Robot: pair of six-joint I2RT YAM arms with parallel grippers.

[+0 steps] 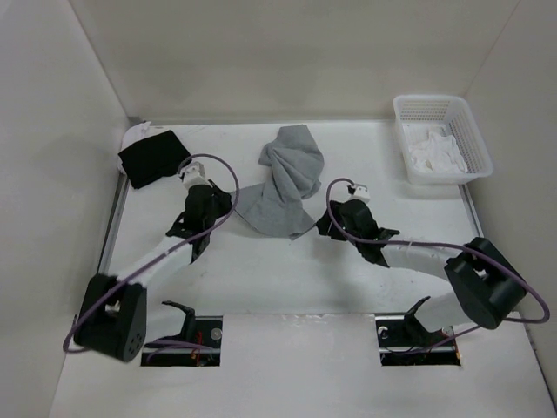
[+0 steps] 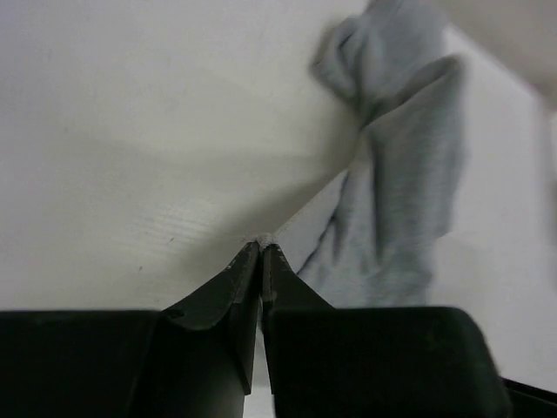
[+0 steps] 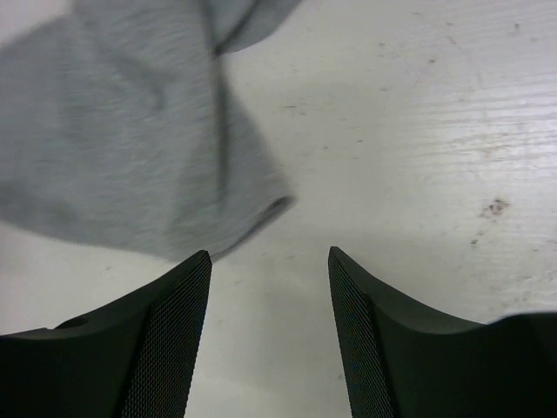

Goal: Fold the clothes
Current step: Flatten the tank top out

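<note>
The grey garment (image 1: 285,187) lies in the middle of the surface (image 1: 278,279), and it is far from flat. It is twisted into a rope-like bunch that runs from the upper centre of the overhead view down to a wider, flatter flap at the centre. No fold is made yet. I read this as the spreading-out stage, since nothing folds neatly until that twist is pulled out.

The left gripper (image 2: 262,248) is closed tight. A sliver of pale fabric shows at its tips, and a taut edge runs from there to the bunched cloth at the upper right of its wrist view. I take that as a pinch on the flap's corner, held well above the surface so the cloth can be dragged sideways.

The right gripper (image 3: 270,252) stands open and empty, its 2 fingers apart over bare surface. The flap's other corner lies just ahead of the finger at the left of that view. It looks lined up to take that corner, so that both arms can draw the ends apart.

A black cloth (image 1: 152,157) sits at the upper left. A white basket (image 1: 470,131) holding a white cloth (image 1: 438,152) sits at the upper right. Both are well apart from the work.
</note>
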